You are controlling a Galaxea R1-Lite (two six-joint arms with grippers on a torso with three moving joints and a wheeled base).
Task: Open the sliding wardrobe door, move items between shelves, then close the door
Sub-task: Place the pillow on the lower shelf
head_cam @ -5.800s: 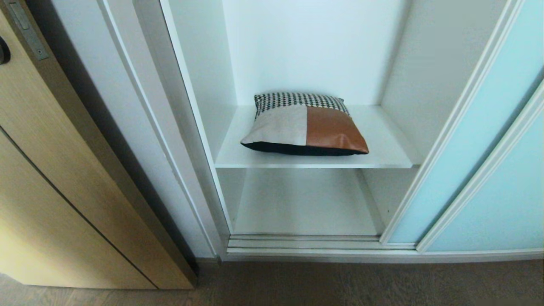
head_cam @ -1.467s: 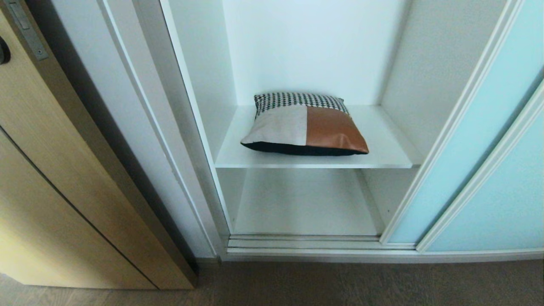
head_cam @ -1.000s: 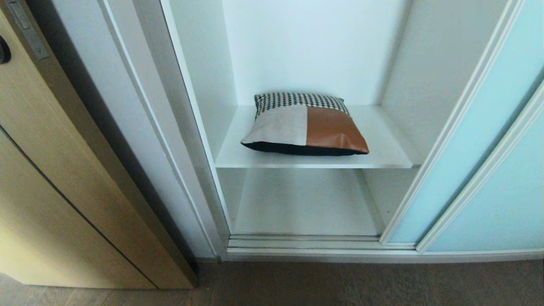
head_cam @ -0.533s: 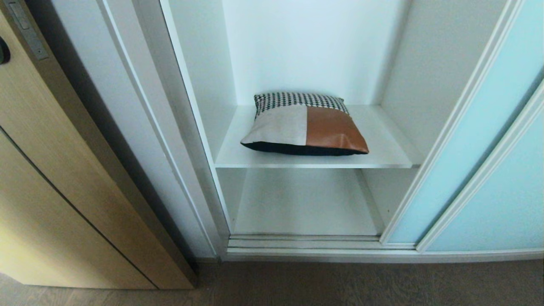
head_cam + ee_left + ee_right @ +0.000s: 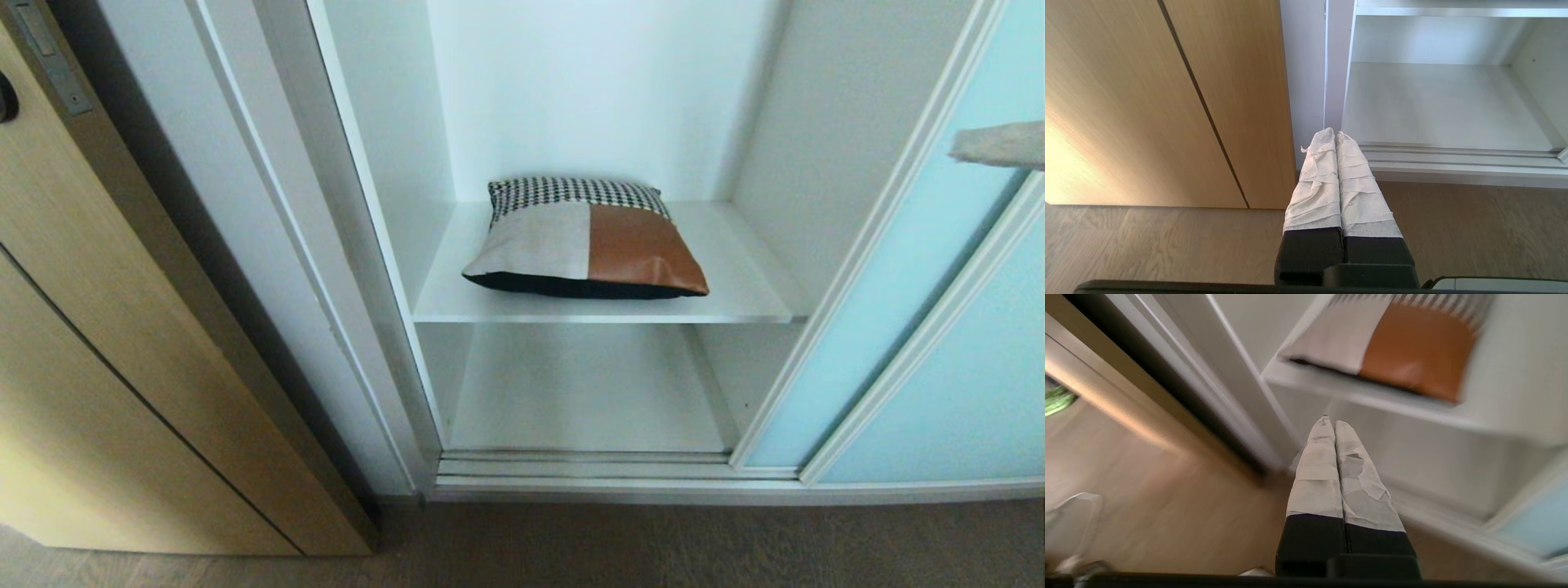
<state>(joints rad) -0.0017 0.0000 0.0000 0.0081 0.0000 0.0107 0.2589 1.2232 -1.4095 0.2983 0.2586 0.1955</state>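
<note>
The cushion (image 5: 584, 239) lies flat on the upper shelf (image 5: 739, 282), with the door (image 5: 922, 269) slid aside to the right. The right gripper (image 5: 992, 145), clenched and empty, enters at the door's edge; it should release before reaching the cushion's front edge. The left gripper (image 5: 1334, 136) is parked, clenched, well above the floor (image 5: 1167, 241).

Soft, even daylight fills the white wardrobe interior (image 5: 604, 98), bright at the back wall and dimmer under the shelf (image 5: 735, 302), which shades the compartment below. The cushion (image 5: 584, 241) shows its black underside along its front edge, and its brown panel carries a small sheen. A deep shadow band runs between the tan wood door (image 5: 98, 327) and the white frame. In the head view straight edges lean outward toward the corners, and the sliding wardrobe door (image 5: 914, 269) looks sharp. In the left wrist view a warm glare washes out the wood door's lower part. The right wrist view is smeared with motion blur, though the right gripper's fingers (image 5: 1318, 465) stay crisp.
</note>
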